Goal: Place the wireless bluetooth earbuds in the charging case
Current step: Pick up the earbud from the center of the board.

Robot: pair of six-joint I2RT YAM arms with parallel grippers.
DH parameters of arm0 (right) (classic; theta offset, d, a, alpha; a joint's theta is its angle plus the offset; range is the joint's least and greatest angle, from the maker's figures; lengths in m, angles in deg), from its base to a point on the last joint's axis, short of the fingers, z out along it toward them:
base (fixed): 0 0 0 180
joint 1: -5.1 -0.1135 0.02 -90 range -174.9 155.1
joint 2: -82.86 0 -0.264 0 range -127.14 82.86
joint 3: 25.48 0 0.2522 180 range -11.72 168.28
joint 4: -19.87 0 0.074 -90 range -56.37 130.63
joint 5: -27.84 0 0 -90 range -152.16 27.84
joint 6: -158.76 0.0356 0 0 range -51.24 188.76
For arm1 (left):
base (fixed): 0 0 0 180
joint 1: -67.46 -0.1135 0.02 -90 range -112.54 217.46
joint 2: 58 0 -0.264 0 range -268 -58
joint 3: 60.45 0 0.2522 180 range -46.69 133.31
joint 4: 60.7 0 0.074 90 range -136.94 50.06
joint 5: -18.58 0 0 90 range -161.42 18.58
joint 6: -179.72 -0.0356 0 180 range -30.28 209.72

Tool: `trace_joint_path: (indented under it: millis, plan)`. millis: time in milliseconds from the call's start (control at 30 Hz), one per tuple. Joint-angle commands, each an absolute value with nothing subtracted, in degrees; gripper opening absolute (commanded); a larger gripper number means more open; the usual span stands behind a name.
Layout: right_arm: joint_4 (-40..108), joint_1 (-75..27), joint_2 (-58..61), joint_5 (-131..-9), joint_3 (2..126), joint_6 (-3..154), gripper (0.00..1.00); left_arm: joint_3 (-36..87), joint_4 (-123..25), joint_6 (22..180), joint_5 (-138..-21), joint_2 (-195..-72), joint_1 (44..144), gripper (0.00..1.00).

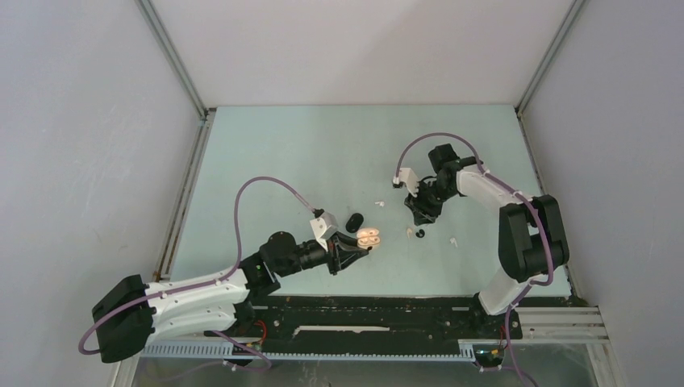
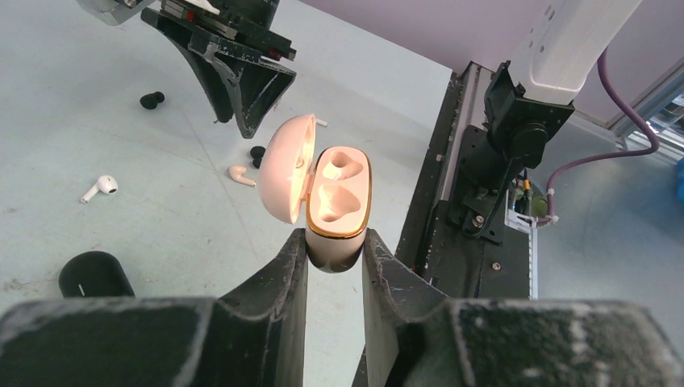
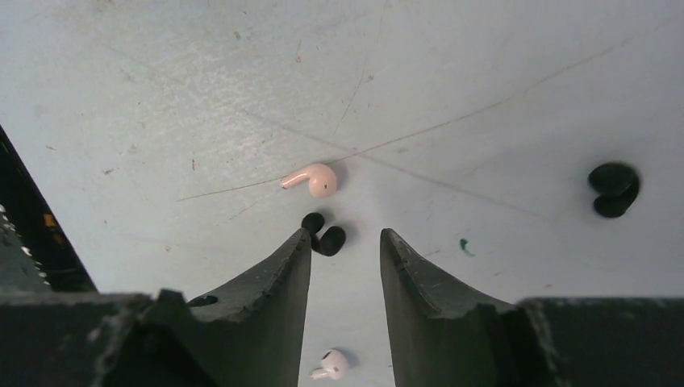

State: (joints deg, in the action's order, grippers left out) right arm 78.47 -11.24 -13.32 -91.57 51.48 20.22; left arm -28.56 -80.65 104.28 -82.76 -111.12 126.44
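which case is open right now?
The pink case, held in the left gripper: its lid is swung back and the wells are showing. The black case nearby looks shut.

The light is bright and even in all 3 views. It comes from above, so shadows are small and soft. The pale green table top [image 1: 323,145] looks clear from the top camera. In the left wrist view the shiny pink open charging case with a gold rim [image 2: 339,201] is sharp, but the black plastic fingers [image 2: 274,282] of the left gripper [image 2: 335,246] get blurry near the lens. In the right wrist view the small pink earbud [image 3: 319,179] drops a soft grey shadow.
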Motion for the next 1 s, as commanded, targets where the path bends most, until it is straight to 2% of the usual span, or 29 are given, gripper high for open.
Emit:
trace_joint_path:
  millis: [0,233,533,767,967]
  plan:
    - [80.17,-11.02,-13.53,-97.85,54.07,8.04,0.41,-26.34,-82.62,104.48,-83.57,-111.01,126.61,0.00]
    - [81.10,-11.23,-17.23,-97.07,54.03,1.49,0.41,-26.20,-82.62,104.39,-83.38,-111.00,126.61,0.00]
    - [80.82,-11.66,-19.42,-97.28,54.02,-2.61,0.47,-26.21,-82.62,104.65,-83.26,-111.60,126.63,0.00]
    - [81.60,-13.33,-21.64,-94.54,54.03,-4.42,0.38,-25.71,-82.62,104.66,-83.42,-112.32,126.61,0.00]
    - [81.27,-14.40,-21.84,-93.62,54.07,-4.53,0.35,-25.60,-82.62,104.39,-83.44,-112.50,126.62,0.00]
